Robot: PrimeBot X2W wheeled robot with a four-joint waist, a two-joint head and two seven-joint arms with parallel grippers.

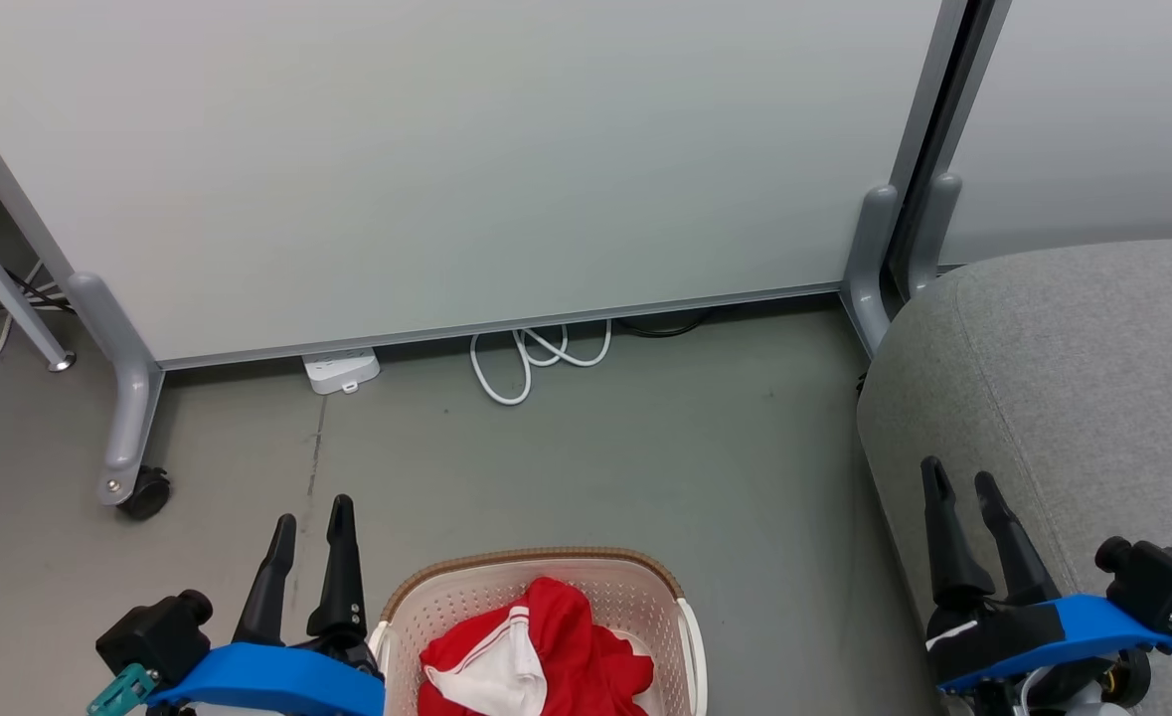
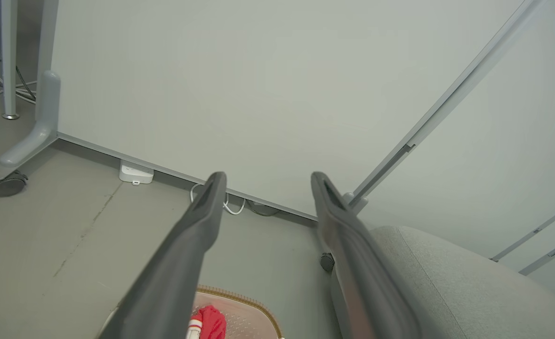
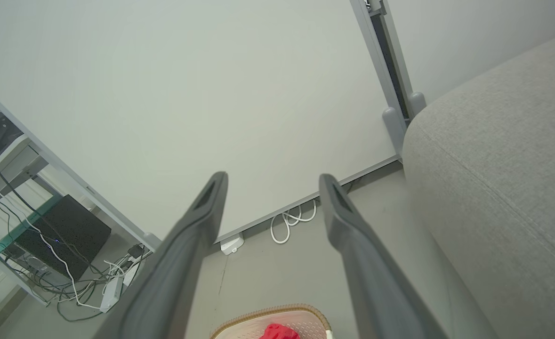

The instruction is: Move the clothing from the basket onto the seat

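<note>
At six o'clock, cream perforated plastic basket holds red-and-white fabric clothing; grey upholstered seat, three o'clock; left gripper, right gripper: parted, empty, poised for pickup.

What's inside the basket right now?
Red clothing with a white striped panel, heaped in the basket. Anything beneath the heap is covered.
</note>
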